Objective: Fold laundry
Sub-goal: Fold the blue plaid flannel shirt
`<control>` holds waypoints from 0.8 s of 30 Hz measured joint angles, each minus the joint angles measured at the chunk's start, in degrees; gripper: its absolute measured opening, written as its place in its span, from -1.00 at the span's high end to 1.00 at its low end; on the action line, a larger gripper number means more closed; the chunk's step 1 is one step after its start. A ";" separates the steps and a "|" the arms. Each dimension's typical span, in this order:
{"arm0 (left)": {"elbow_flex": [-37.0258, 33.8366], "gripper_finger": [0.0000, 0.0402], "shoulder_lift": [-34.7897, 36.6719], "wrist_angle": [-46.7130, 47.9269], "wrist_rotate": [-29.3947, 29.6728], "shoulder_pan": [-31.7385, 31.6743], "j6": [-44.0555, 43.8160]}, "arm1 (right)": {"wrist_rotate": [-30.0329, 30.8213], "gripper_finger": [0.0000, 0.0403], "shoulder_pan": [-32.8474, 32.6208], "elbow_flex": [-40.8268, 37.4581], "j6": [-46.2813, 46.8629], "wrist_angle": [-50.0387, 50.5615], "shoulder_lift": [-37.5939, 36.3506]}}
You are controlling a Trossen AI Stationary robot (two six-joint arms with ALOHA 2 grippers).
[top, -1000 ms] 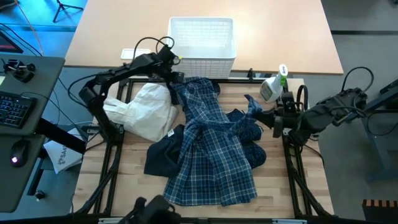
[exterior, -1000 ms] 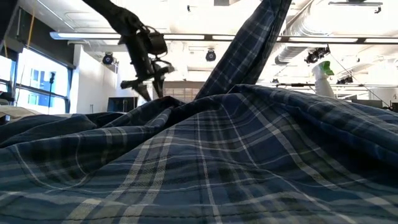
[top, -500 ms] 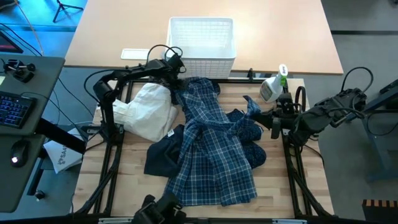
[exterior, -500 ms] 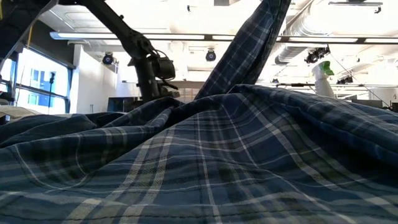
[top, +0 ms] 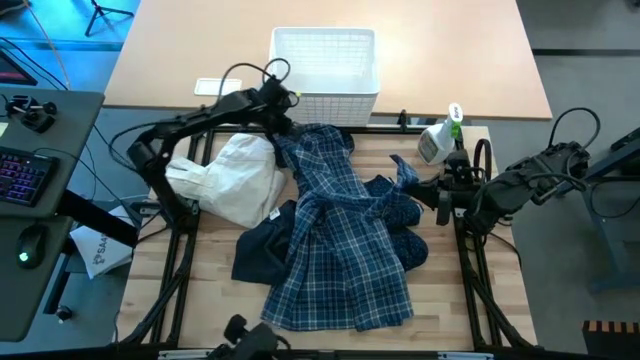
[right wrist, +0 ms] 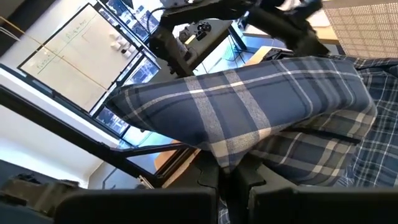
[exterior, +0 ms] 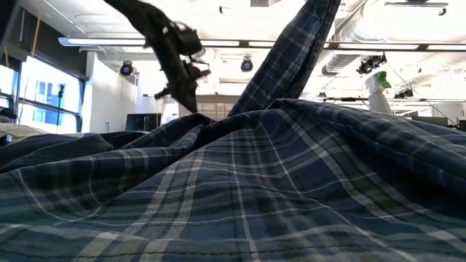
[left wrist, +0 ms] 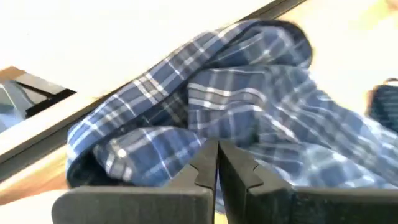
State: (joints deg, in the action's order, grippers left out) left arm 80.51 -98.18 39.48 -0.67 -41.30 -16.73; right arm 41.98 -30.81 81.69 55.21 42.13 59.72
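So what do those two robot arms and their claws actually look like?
Both are black, jointed arms of slim tubes and chunky joints. The left arm carries a looping black cable near its wrist. The right arm looks bulkier, with cables too. Each claw, like the left claw, is two flat dark fingers.

low view: plaid shirt [exterior: 240,196] hides the table | navy shirt [top: 262,250] mostly under plaid

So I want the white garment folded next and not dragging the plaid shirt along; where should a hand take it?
Probably the white garment's outer left edge, coming from the table's left side. It lies bunched there with that side bare, while its right edge meets the plaid shirt.
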 joint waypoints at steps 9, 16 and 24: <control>-0.07 0.76 -1.28 7.22 1.67 -4.33 -2.60 | 0.00 1.00 0.00 0.00 -1.25 -0.19 0.00; -0.11 0.28 -7.56 9.62 1.04 -6.42 -3.92 | 0.03 1.00 0.00 0.00 -2.14 -1.76 0.00; -0.11 0.04 -10.24 4.76 6.99 -7.48 -6.28 | 0.04 1.00 0.00 0.00 -4.71 -3.91 0.00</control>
State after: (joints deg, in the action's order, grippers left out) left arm 80.40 -108.42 44.23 6.32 -48.78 -23.01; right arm 42.02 -30.81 81.69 50.50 38.22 59.72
